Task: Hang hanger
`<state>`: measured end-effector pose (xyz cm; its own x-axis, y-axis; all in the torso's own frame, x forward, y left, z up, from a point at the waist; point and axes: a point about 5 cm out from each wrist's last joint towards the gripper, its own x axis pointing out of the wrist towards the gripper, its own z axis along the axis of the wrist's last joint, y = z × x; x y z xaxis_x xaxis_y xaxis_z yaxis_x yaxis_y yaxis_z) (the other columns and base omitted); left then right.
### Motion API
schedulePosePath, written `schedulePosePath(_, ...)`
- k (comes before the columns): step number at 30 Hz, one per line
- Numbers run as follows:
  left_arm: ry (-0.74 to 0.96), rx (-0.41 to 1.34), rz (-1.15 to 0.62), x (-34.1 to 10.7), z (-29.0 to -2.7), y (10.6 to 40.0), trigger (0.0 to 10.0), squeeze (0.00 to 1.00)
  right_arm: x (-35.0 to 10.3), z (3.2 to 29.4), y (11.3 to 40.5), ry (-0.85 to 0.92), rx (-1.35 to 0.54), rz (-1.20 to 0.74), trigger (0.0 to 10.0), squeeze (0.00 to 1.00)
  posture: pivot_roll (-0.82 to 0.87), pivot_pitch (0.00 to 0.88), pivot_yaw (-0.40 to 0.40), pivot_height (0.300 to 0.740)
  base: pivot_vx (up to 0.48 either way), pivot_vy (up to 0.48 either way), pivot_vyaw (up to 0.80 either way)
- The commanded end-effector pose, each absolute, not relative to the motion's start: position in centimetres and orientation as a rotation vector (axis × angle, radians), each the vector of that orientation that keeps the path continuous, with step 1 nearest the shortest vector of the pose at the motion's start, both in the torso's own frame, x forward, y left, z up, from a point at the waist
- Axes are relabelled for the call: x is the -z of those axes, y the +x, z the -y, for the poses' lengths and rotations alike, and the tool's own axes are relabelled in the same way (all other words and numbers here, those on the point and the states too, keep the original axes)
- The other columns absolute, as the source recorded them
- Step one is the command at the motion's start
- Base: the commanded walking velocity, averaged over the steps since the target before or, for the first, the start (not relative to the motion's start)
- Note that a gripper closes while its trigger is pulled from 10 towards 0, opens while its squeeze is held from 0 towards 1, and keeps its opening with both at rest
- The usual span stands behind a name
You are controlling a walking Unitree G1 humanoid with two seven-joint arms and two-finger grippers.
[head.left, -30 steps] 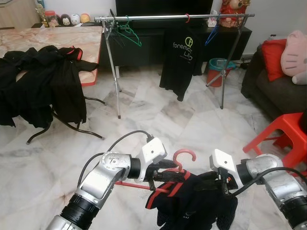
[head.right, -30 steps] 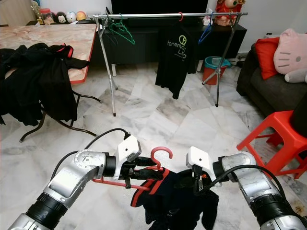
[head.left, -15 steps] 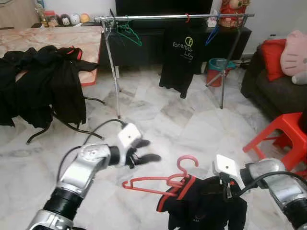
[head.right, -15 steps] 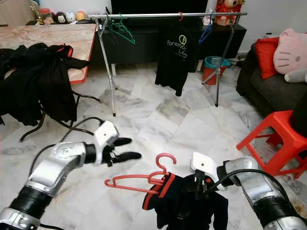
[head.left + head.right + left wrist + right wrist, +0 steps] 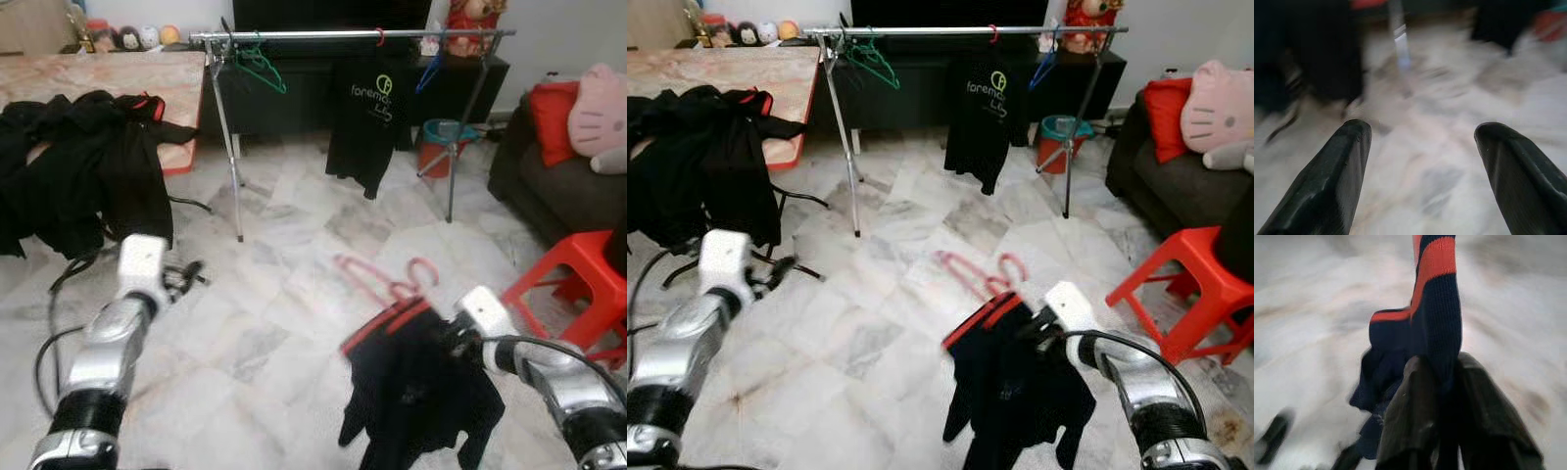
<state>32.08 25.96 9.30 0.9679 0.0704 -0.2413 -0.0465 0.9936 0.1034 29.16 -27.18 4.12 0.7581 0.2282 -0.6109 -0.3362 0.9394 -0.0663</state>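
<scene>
From the head, the right gripper (image 5: 453, 331) is holding a dark shirt (image 5: 416, 387) with red trim, draped on a pink hanger (image 5: 387, 282) that is sticking up over the marble floor (image 5: 294, 255), well short of the clothes rail (image 5: 343, 35) where a black T-shirt (image 5: 368, 117) is hanging. The left gripper (image 5: 186, 277) is hovering out to the left, holding nothing. In the left wrist view, its fingers (image 5: 1334, 176) are standing wide apart above blurred floor. In the right wrist view, the fingers (image 5: 1410, 416) are pinching the shirt's collar.
</scene>
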Motion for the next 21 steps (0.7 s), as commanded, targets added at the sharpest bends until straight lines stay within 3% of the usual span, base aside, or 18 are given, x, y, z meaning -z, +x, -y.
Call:
schedulePosePath(1, 0.095, -0.113, -0.267, -8.5, -26.9, 31.5, 10.0, 0.00, -4.1, 28.1, 29.3, -0.127, -0.159, -0.612, 10.0, 0.00, -0.15, 0.000, -0.063, 0.732, 0.000, 0.000, 0.00)
schedulePosePath(4, 0.085, -0.172, -0.356, -5.7, -27.7, 30.1, 10.0, 0.00, -2.0, 28.0, 28.1, -0.026, 0.040, -0.603, 10.0, 0.00, -0.15, 0.000, -0.056, 0.732, 0.000, 0.000, 0.00)
schedulePosePath(10, 0.046, -0.235, -0.481, -1.8, -27.6, 27.6, 10.0, 0.00, 1.2, 26.0, 26.1, 0.031, 0.157, -0.651, 10.0, 0.00, -0.15, 0.000, -0.043, 0.732, 0.000, 0.000, 0.00)
schedulePosePath(12, 0.032, -0.254, -0.575, 0.7, -27.2, 25.6, 10.0, 0.00, 3.5, 25.0, 24.0, 0.092, 0.216, -0.735, 10.0, 0.00, -0.15, 0.000, -0.039, 0.732, 0.000, 0.000, 0.00)
schedulePosePath(21, 0.026, -0.229, -0.742, 4.6, -25.4, 21.9, 10.0, 0.00, 6.3, 23.9, 20.3, 0.133, 0.317, -0.849, 10.0, 0.00, -0.13, 0.000, -0.046, 0.732, 0.000, 0.000, 0.00)
